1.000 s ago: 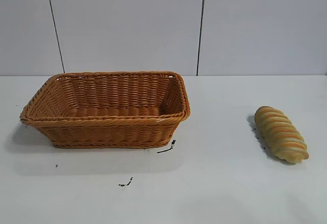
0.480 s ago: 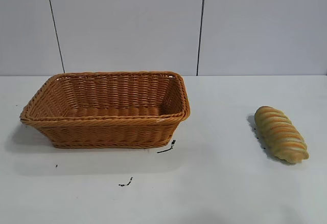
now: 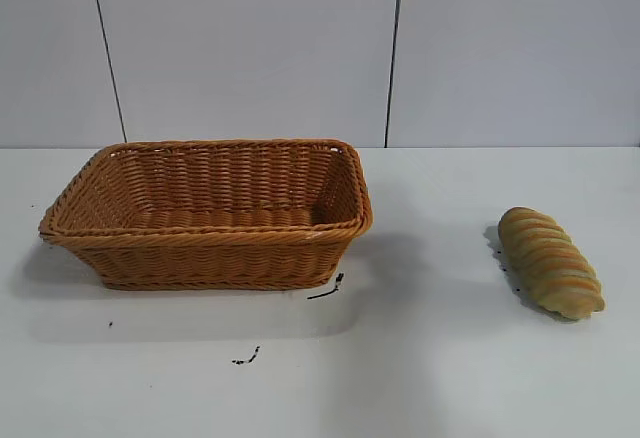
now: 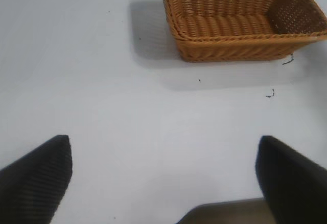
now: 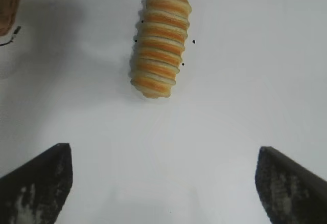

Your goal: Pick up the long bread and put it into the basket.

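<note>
One long bread, tan-yellow with orange-brown crosswise ridges, lying flat on the white table toward the right side of the exterior view, well apart from the basket. One basket, orange-brown woven wicker with flared sides and a braided rim, standing upright on the left half of the table, with nothing visible inside. Neither arm to be seen from the exterior camera. From the right wrist camera: one right gripper held above the table, its two dark fingers spread wide apart with only bare table between them, gripping nothing, the loaf lying ahead of the fingertips and untouched, a sliver of basket at the frame's corner. From the left wrist camera: one left gripper, likewise with two dark fingers set wide apart and holding nothing, looking over bare table toward the basket farther off. Two small dark squiggle marks on the table in front of the basket, plus a few tiny dark specks close around the loaf.
</note>
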You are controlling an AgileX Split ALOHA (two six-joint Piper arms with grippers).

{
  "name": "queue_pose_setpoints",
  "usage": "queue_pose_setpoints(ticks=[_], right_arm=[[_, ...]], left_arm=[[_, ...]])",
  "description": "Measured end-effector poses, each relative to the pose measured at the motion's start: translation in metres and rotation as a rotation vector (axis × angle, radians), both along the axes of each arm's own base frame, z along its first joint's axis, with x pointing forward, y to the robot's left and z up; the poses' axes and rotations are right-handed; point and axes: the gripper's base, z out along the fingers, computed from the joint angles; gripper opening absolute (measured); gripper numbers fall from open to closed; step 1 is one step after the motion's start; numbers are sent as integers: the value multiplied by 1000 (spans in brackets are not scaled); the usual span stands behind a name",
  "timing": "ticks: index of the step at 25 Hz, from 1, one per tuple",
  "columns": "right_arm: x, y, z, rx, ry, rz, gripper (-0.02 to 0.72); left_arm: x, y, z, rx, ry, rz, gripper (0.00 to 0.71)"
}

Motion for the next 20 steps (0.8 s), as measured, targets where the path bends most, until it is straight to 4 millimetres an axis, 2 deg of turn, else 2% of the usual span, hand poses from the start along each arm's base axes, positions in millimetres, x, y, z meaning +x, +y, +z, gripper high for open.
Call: queue_pose_setpoints(ticks=[9, 15, 20], right_arm=[[57, 3, -73, 1, 92, -33, 696], [70, 4, -111, -2, 141, -42, 696], [72, 4, -123, -3, 152, -45, 696]], left_arm=[[0, 0, 0, 0, 0, 0, 698], [0, 0, 0, 0, 0, 0, 698], [0, 0, 0, 0, 0, 0, 698]])
